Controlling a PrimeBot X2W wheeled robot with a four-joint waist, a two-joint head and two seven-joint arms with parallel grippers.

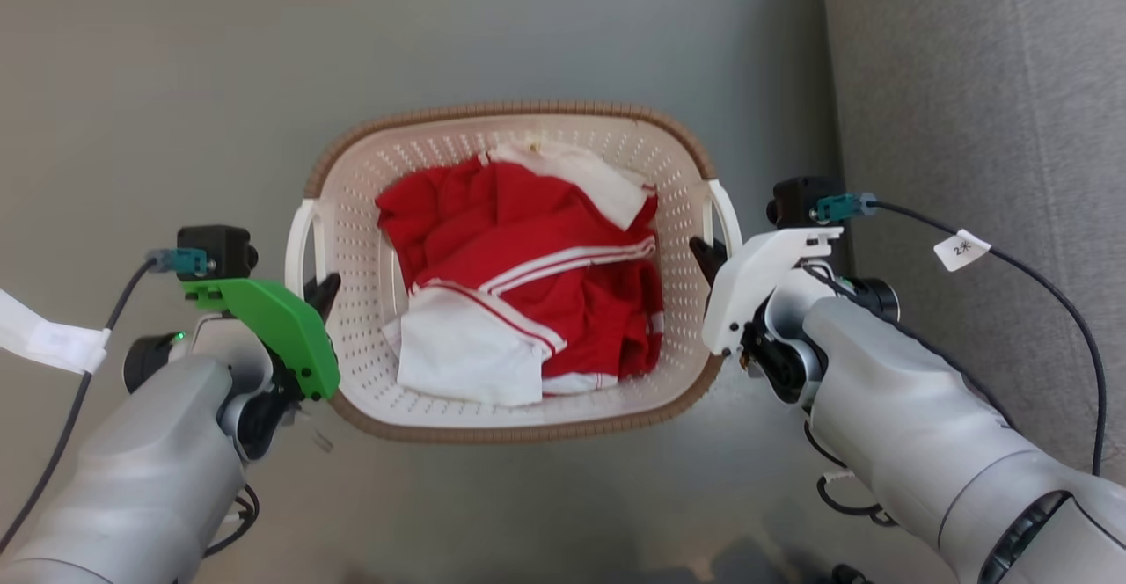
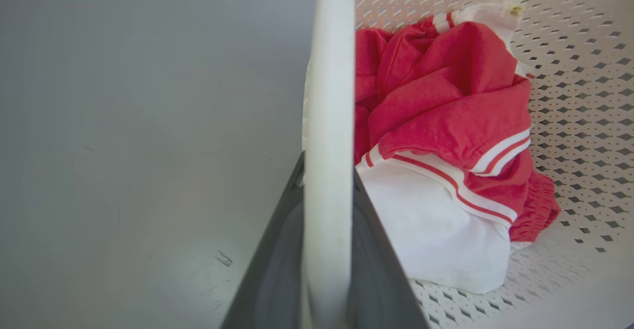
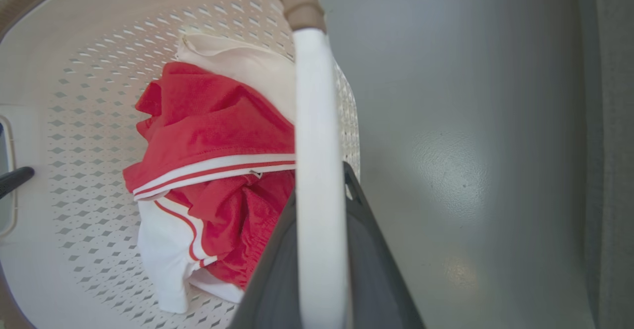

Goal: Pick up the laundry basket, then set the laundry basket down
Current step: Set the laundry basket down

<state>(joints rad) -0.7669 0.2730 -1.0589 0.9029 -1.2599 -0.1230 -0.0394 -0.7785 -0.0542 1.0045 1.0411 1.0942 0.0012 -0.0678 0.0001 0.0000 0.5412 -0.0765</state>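
The laundry basket [image 1: 493,112], cream perforated plastic with a brown woven-look rim, lies in the middle of the head view and holds red and white clothes [image 1: 528,250]. My left gripper [image 1: 324,289] is shut on its white left handle [image 1: 299,237]. In the left wrist view that handle [image 2: 329,96] runs up between the dark fingers [image 2: 384,269]. My right gripper [image 1: 706,254] is shut on the right handle [image 1: 728,210], and in the right wrist view this handle [image 3: 317,121] sits between the two fingers [image 3: 374,269]. I cannot tell whether the basket rests on the floor or hangs above it.
A grey sofa [image 1: 968,83] stands close to the basket's right side, just beyond my right forearm. Smooth grey floor [image 1: 176,83] lies around the basket on the left, behind and in front. Cables [image 1: 1056,294] trail from both wrists.
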